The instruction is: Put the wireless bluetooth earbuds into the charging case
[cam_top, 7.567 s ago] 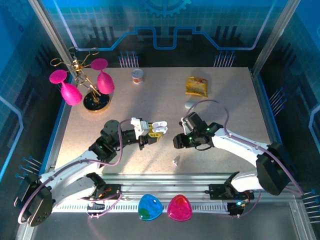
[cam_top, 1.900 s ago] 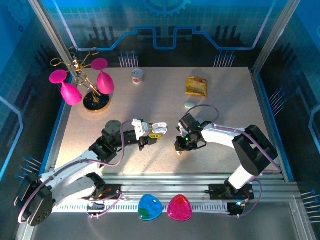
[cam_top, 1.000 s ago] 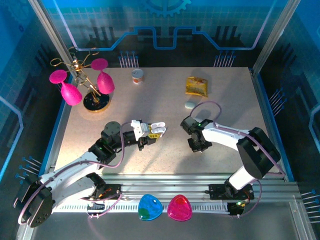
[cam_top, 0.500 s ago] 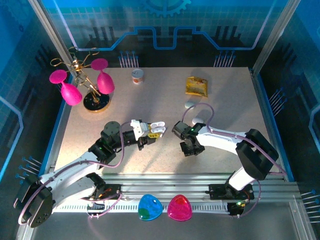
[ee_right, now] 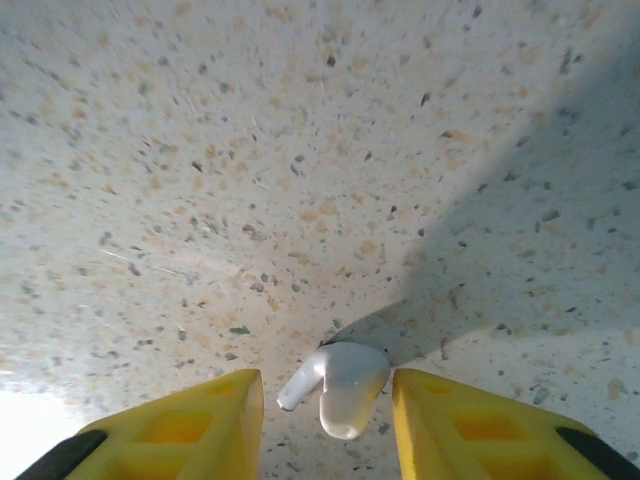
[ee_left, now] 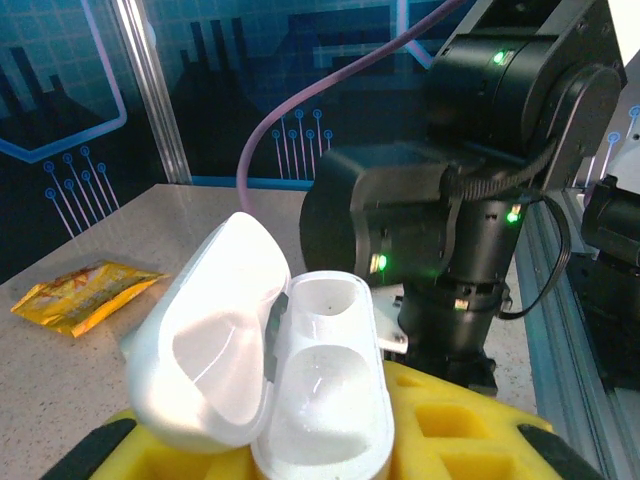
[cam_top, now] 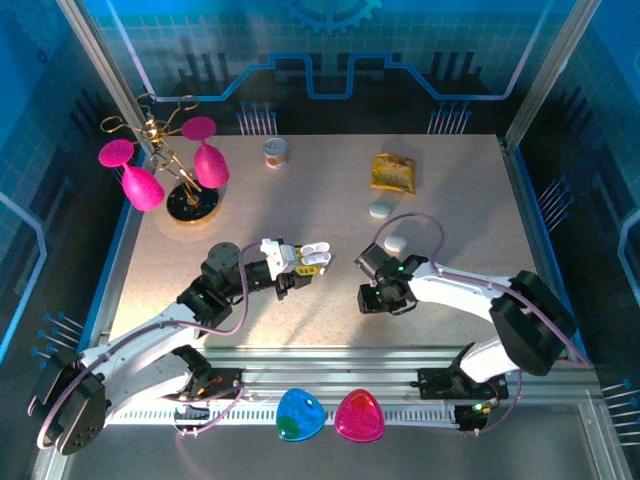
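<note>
My left gripper (cam_top: 300, 262) is shut on the white charging case (cam_top: 314, 255) and holds it above the table. In the left wrist view the case (ee_left: 325, 400) lies between the yellow pads with its lid (ee_left: 205, 350) swung open to the left. Both sockets show white and hollow. My right gripper (cam_top: 373, 303) points down at the table right of the case. In the right wrist view one white earbud (ee_right: 338, 385) lies on the speckled table between the yellow fingers (ee_right: 180, 430). The right gripper (ee_right: 328, 425) is open, with a gap on each side of the earbud.
A white pebble-like case (cam_top: 396, 243) and a pale one (cam_top: 379, 210) lie behind the right arm. Further back are a yellow packet (cam_top: 393, 172), a small can (cam_top: 275, 153) and a stand with pink glasses (cam_top: 185, 175). The right arm's black body (ee_left: 450, 200) looms just beyond the held case.
The right gripper has shifted a little to the right and toward the near edge over the table. The left arm holds still with the open case.
</note>
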